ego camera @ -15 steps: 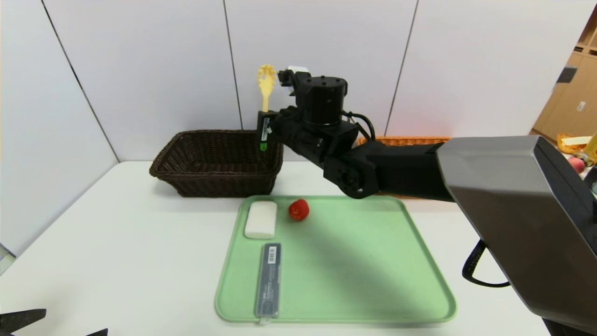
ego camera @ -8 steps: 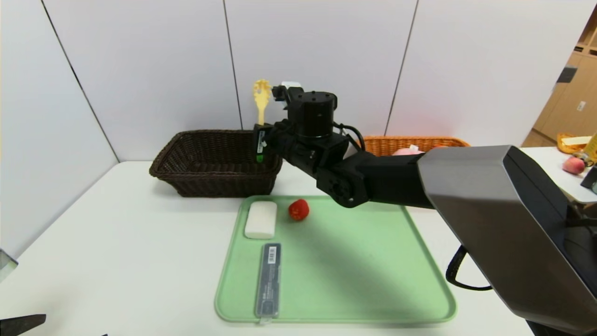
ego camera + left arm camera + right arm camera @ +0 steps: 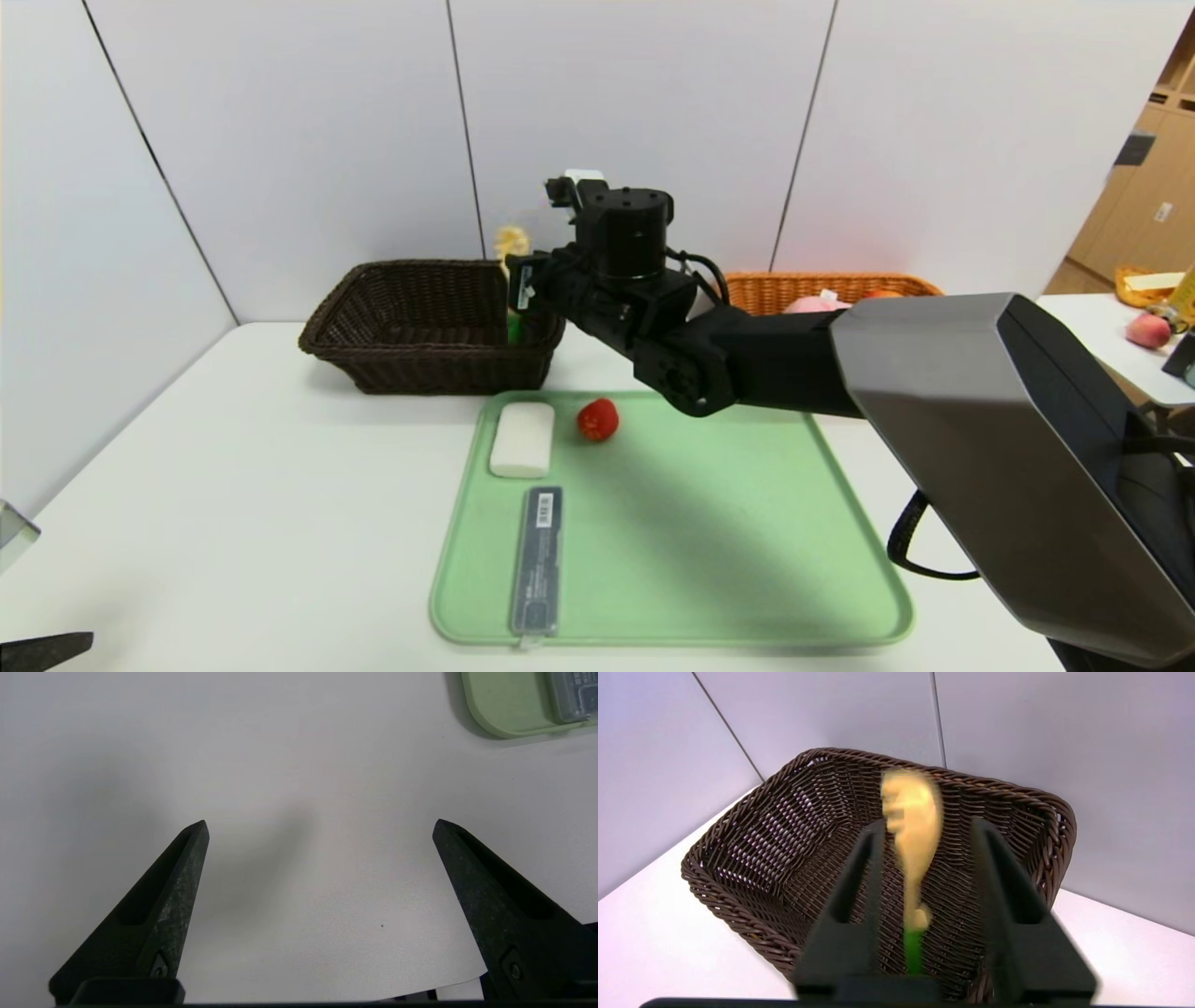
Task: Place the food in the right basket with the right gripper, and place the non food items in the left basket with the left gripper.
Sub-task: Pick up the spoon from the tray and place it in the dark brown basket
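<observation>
My right gripper hangs over the right end of the dark brown left basket. Its jaws stand apart, open. The yellow fork with green handle is loose between them, blurred, dropping into that basket; in the head view the fork shows just above the rim. On the green tray lie a white block, a small red strawberry-like fruit and a grey case. The orange right basket holds a pink peach. My left gripper is open over bare table at the near left.
My right arm reaches across above the tray's far right part. Both baskets stand against the back wall. In the left wrist view the tray's corner and the case's end show. A side table with fruit is at the far right.
The right gripper came down a little over the dark basket, then opened. The fork, held upright before, has slipped down toward the basket. The left arm has moved slightly.
</observation>
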